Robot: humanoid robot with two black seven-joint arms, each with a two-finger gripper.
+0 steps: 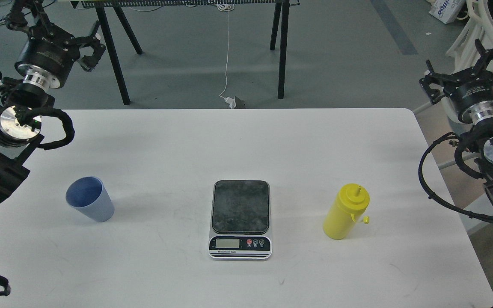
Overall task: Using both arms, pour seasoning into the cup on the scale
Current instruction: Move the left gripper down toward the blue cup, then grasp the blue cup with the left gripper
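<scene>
The yellow squeeze bottle (344, 212) stands upright on the right side of the white counter (238, 141), cap on, its little tethered tip cap hanging off to the side. It looks like soft plastic, so I judge it will give under pressure — I'd take it around the middle of the body, below the screw cap, and firmly enough to hold without squirting early. How full it is I can't tell, so its weight is a guess.

The pale blue cup (90, 199) sits well apart on the left of the counter, upright and seemingly empty. It's light, smooth and thin-walled; it should grip well around the lower wall but could tip or deform if pinched hard near the rim.

Between them, dead centre, the scale (240, 219) has a bare dark plate — the cup is not on it yet.

My left pincer (89, 50) hangs high off the back-left corner, fingers spread, holding nothing. My right pincer (464, 70) hovers beyond the right edge, also splayed and empty, though it's small and dark from here.
</scene>
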